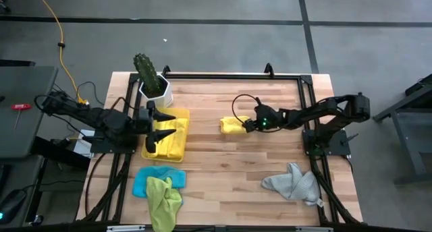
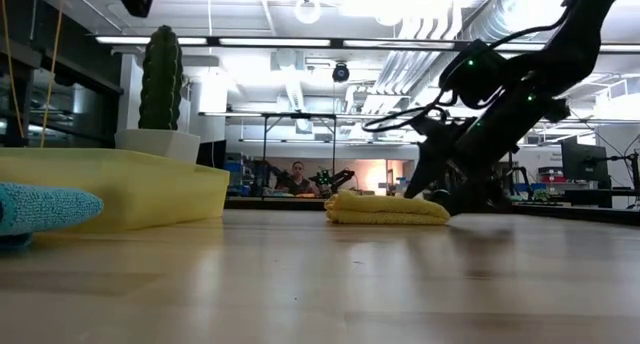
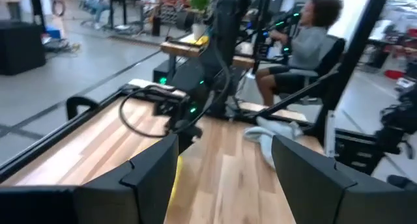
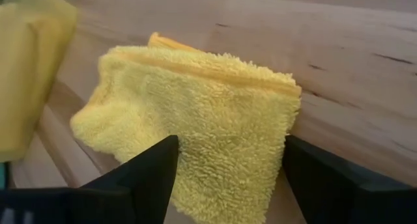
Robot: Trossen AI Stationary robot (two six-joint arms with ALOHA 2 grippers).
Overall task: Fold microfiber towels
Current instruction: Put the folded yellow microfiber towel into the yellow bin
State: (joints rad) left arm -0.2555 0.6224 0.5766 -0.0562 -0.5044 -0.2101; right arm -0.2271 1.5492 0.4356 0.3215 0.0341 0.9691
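I have one yellow towel (image 1: 231,125) folded mid-table, my right tool (image 1: 248,126) at its edge with fingers spread either side, gripping nothing. My left tool (image 1: 159,125) hangs open and empty over the tray (image 1: 181,114). I judge three left: the grey towel (image 1: 293,183), the blue (image 1: 143,181) and the green (image 1: 164,201), all crumpled.

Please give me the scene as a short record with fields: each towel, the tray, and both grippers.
folded yellow towel: table middle, between the open fingers of the right gripper
left gripper: open, over the yellow tray
blue towel: front left, partly under the green towel
grey towel: front right, crumpled
cactus pot: behind the tray
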